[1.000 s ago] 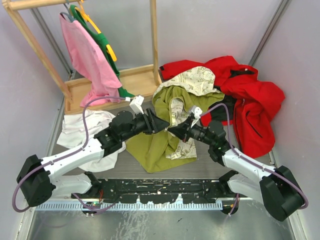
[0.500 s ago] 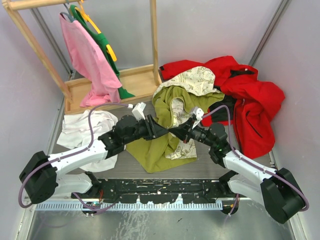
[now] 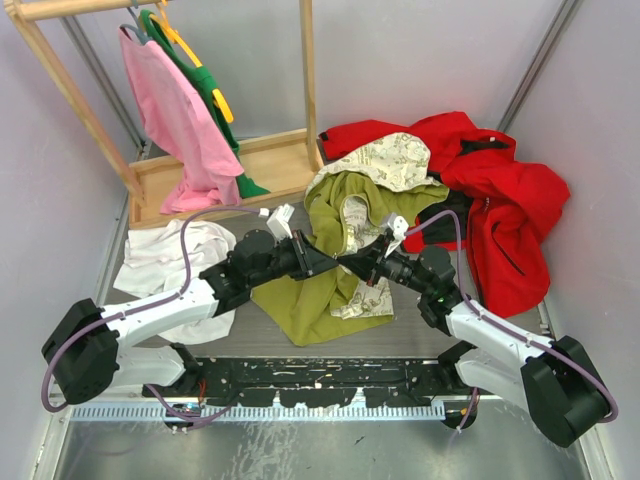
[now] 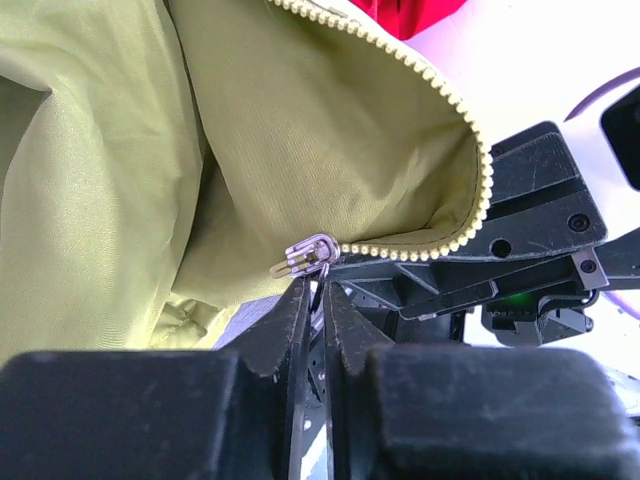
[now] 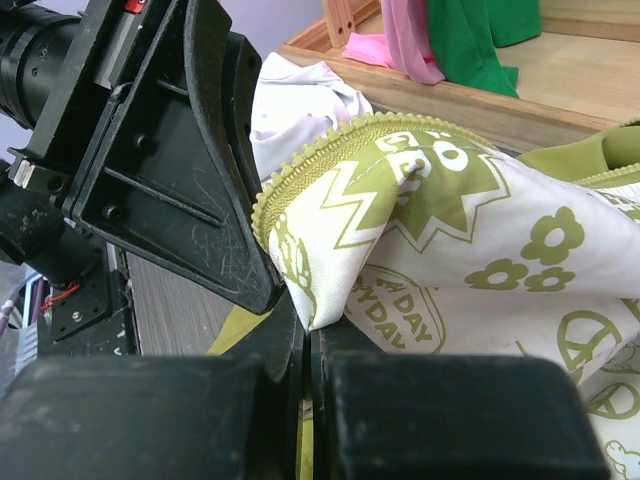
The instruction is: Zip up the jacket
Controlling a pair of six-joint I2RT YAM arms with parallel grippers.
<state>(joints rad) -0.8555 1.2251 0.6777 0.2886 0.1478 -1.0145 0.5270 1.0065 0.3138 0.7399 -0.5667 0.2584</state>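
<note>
The jacket (image 3: 335, 215) lies crumpled mid-table, olive outside, cream printed lining showing. My left gripper (image 3: 326, 263) and right gripper (image 3: 356, 266) meet tip to tip over its front edge. In the left wrist view my left gripper (image 4: 318, 292) is closing on the pull tab of the silver zipper slider (image 4: 305, 255), which sits on the cream zipper teeth (image 4: 470, 215) along the olive fabric (image 4: 300, 130). In the right wrist view my right gripper (image 5: 310, 328) is shut on the cream printed jacket edge (image 5: 420, 250), just below its zipper teeth (image 5: 300, 160).
A bright red jacket (image 3: 495, 205) is heaped at the right, touching the olive one. A white garment (image 3: 165, 262) lies at the left under my left arm. A wooden rack (image 3: 215, 170) at the back left holds pink and green clothes (image 3: 175, 105).
My left arm has shifted slightly lower. My right gripper keeps its hold near the same spot on the jacket; my left is only now closing.
</note>
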